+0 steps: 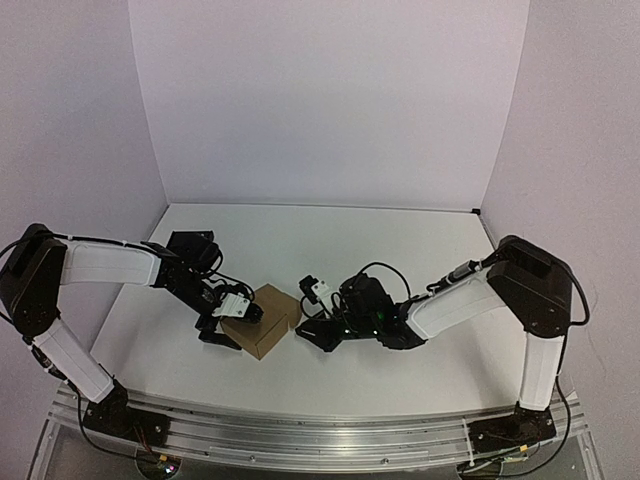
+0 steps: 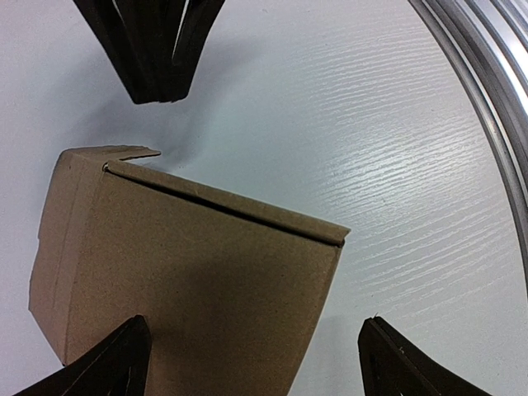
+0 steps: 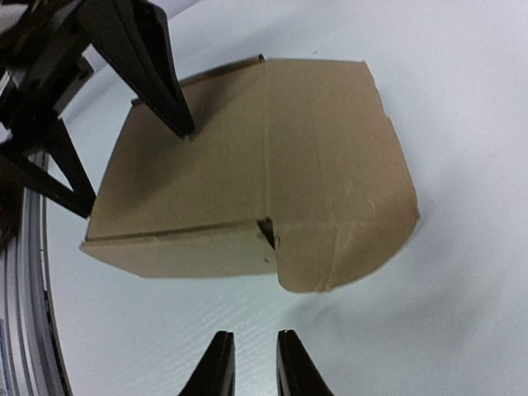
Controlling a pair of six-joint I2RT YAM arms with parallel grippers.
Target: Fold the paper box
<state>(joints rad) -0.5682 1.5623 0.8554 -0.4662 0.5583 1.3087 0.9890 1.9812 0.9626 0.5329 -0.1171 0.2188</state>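
Observation:
The paper box (image 1: 265, 322) is a small squarish brown cardboard box standing on the white table with one end flap not tucked in. In the right wrist view the paper box (image 3: 272, 173) shows a rounded flap sticking out from its right side. My left gripper (image 1: 232, 315) is wide open at the box's left side. One of its fingers (image 3: 165, 82) touches the box top and the other (image 3: 58, 165) hangs off the box's edge. In the left wrist view the left gripper (image 2: 256, 363) straddles one edge of the paper box (image 2: 198, 280). My right gripper (image 3: 252, 346) sits just right of the box, apart from it, with a narrow empty gap between its fingers.
The white table (image 1: 330, 240) is enclosed by white walls at the back and on both sides. A metal rail (image 1: 320, 430) runs along the near edge; the rail (image 2: 495, 99) also shows in the left wrist view. The two grippers face each other across the box.

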